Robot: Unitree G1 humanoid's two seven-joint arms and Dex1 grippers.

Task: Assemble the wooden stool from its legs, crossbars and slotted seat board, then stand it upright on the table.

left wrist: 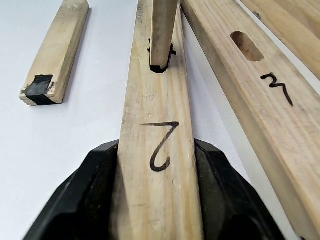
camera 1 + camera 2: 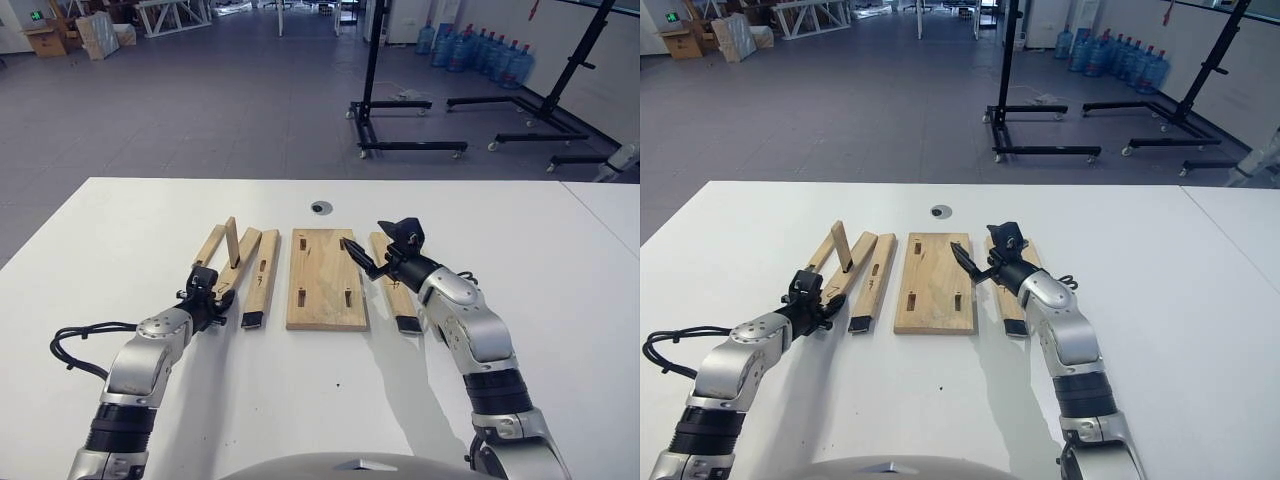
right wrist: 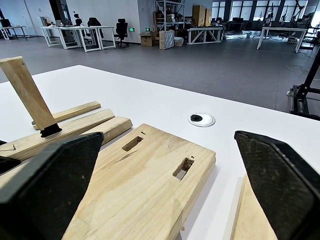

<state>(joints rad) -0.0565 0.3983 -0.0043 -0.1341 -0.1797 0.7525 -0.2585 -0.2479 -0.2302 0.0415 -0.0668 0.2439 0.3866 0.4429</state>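
Early step: one crossbar (image 2: 232, 240) stands in a leg (image 2: 236, 262).
Left claw (image 2: 209, 296) grips this leg, left of the seat board (image 2: 325, 285); right claw (image 2: 378, 236) hovers wide over the board's right edge and likely must fetch another part.

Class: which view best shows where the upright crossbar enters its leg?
Left wrist view: the crossbar plugs into the leg, close up. Eye views show it small; right wrist view, from the side.
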